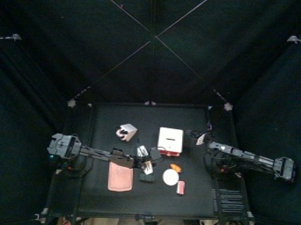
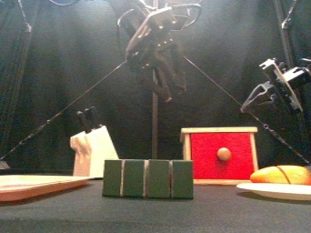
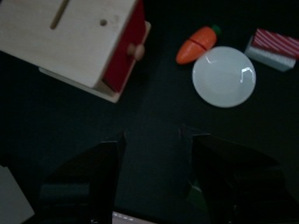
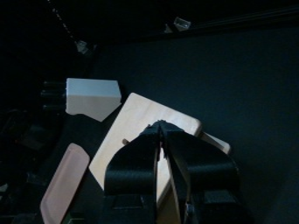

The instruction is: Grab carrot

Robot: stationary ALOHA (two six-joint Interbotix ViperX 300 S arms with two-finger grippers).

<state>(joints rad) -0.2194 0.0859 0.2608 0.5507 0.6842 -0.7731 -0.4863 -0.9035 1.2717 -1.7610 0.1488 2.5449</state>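
The carrot (image 3: 197,45) is a short orange piece with a green end, lying on the black table beside a round white plate (image 3: 225,76). From above, the carrot (image 1: 174,167) sits just behind the plate (image 1: 172,178). At table height the carrot (image 2: 282,173) shows at the right. My left gripper (image 3: 149,149) hangs open above the table, some way short of the carrot, with nothing between its jaws. Seen from above, the left gripper (image 1: 146,156) is near the table's middle. My right gripper (image 4: 160,140) hovers just to the right of the wooden box, jaws slightly apart and empty.
A wooden box with a red front (image 2: 220,156) stands mid-table. A white boxy block (image 1: 127,132) is at the back left, a pink tray (image 1: 120,179) at the front left, dark green blocks (image 2: 148,178) at the front, and a red-striped item (image 3: 278,44) just in front of the plate.
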